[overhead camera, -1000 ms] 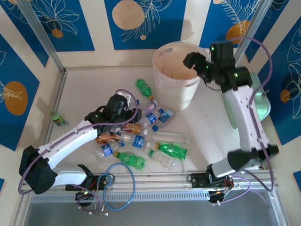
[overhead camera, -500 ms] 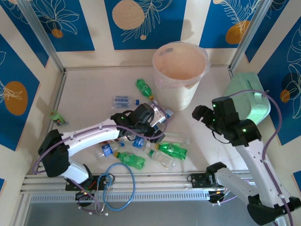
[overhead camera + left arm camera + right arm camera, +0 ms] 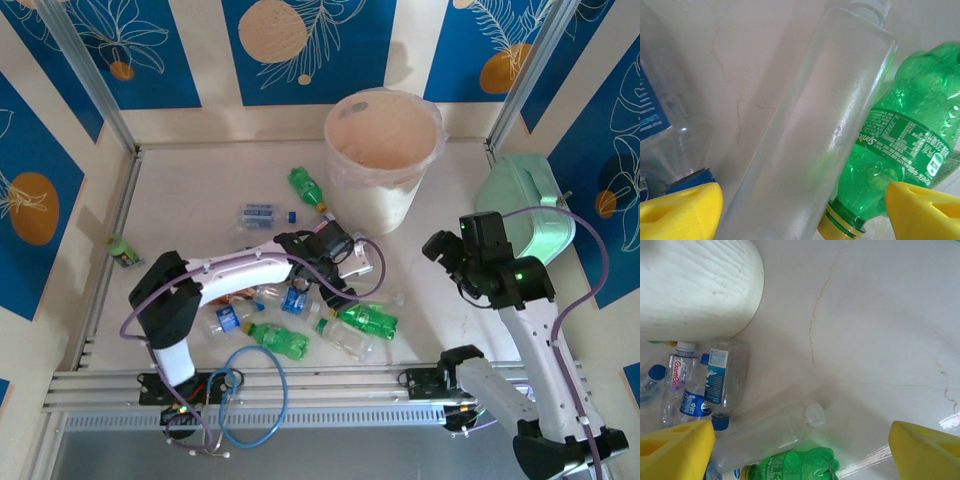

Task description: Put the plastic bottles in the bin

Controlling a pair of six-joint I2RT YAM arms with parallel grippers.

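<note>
Left gripper [image 3: 802, 212] open, straddling the clear unlabelled plastic bottle [image 3: 810, 125] in the near pile; I'd centre off the touching green Sprite bottle [image 3: 900, 135] before closing, then lift to the tall pale translucent bin [image 3: 375, 195] beyond; right gripper [image 3: 802, 445] open, empty.

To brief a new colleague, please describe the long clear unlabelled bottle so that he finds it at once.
Find the tall round pale pinkish bin at the table's far side. In front of it, at the right edge of the bottle heap, a long clear plastic bottle lies beside a green plastic bottle. It alone is slim, unlabelled and white-capped.
</note>
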